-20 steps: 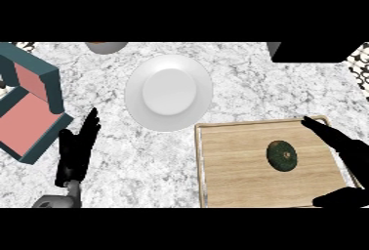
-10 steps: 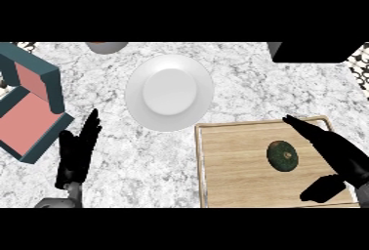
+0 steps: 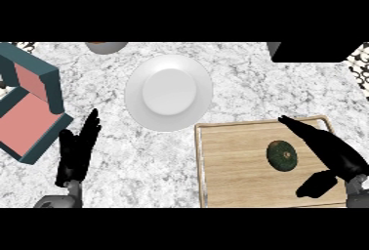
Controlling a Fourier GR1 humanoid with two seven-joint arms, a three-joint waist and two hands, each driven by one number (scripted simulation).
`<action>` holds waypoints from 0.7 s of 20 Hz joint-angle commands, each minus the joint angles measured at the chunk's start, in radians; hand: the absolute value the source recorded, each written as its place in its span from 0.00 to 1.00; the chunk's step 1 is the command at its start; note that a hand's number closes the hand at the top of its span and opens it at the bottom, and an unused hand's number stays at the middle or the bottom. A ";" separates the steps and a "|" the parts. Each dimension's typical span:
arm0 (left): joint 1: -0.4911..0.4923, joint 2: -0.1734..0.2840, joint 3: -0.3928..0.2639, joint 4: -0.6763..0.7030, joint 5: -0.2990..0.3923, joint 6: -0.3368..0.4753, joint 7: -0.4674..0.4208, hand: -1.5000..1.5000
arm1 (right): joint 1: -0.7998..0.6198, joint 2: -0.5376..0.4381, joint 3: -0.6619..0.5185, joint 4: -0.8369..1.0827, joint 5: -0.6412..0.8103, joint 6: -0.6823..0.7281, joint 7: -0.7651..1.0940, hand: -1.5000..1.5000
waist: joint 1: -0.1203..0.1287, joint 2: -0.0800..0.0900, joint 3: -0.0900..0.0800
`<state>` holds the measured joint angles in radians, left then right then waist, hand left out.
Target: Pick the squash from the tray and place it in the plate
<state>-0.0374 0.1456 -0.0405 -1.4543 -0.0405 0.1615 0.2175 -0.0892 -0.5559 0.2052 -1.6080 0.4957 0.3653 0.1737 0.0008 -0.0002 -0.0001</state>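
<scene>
At the far left a teal box with a pink inside (image 3: pixel 29 114) sits on the grey-white marble counter (image 3: pixel 245 83), and next to it the left hand (image 3: pixel 75 151) rests with its fingers straight, holding nothing. In the middle is the white plate (image 3: pixel 169 93), with a grey thing (image 3: pixel 106 47) cut off at the top edge. To the right, the dark green squash (image 3: pixel 282 156) lies on the wooden tray (image 3: pixel 231 166); the right hand (image 3: pixel 328 154) is spread open just beside it, its thumb below, and a black thing (image 3: pixel 314 51) fills the top right corner.
</scene>
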 commanded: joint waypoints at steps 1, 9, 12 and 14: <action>-0.034 -0.012 0.016 -0.005 -0.017 0.004 0.031 0.50 | -0.061 0.060 -0.036 0.103 0.055 0.034 -0.043 0.00 | 0.001 0.000 0.000; 0.041 -0.075 -0.023 -0.022 -0.064 0.026 -0.030 0.50 | -0.035 0.148 -0.029 0.121 0.164 0.021 -0.055 0.00 | 0.001 0.000 0.000; -0.035 -0.038 0.041 0.070 -0.048 -0.010 -0.035 0.50 | -0.030 0.127 -0.069 0.165 0.190 0.040 -0.135 0.00 | -0.001 0.000 0.000; 0.021 -0.044 0.024 0.002 -0.053 -0.007 -0.028 0.50 | -0.036 0.125 -0.042 0.116 0.224 0.042 -0.123 1.00 | 0.001 0.000 0.000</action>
<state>-0.0448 0.1197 -0.0054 -1.4441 -0.0737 0.1428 0.2109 -0.1113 -0.4244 0.1571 -1.4951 0.6694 0.4005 0.0876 0.0007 -0.0002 0.0001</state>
